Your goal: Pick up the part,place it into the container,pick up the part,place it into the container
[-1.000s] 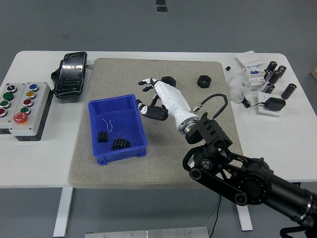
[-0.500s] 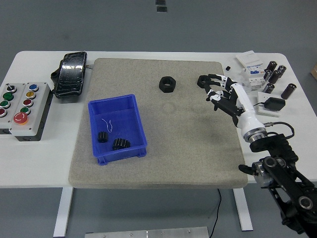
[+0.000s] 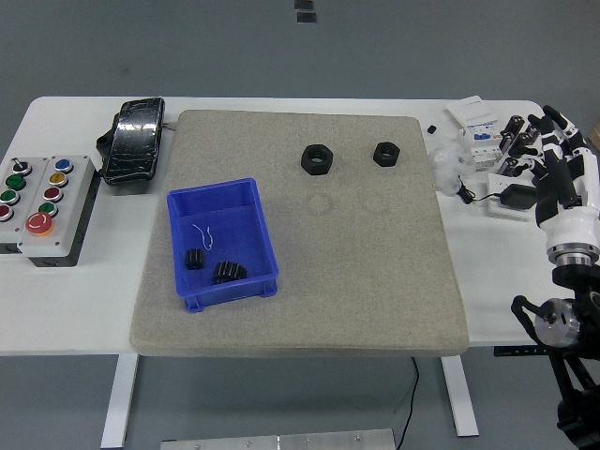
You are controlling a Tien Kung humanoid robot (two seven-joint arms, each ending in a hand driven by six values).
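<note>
Two black hexagonal nuts are lying on the grey felt mat [image 3: 375,272] that is covering the middle of the white surface [image 3: 75,300]. The larger nut [image 3: 317,158] is sitting near the far edge of the mat, and the smaller nut [image 3: 384,154] is resting just to its right, apart from it; both are showing a round hole in the middle and are lying flat. The blue plastic bin [image 3: 251,206] is standing on the left part of the mat, well apart from the nuts, and it is holding two small black toothed gears [image 3: 214,266] near its front wall, together with a thin white wire. The right hand [image 3: 561,173], white with black joints, is hovering at the right edge of the surface, above the small black cylinders [image 3: 521,131] and the black adapter [image 3: 520,197]; its fingers [image 3: 544,141] are spreading loosely and are holding nothing. On the left side a grey button box [image 3: 42,202] with coloured buttons is sitting beside a black foot pedal [image 3: 136,141].
</note>
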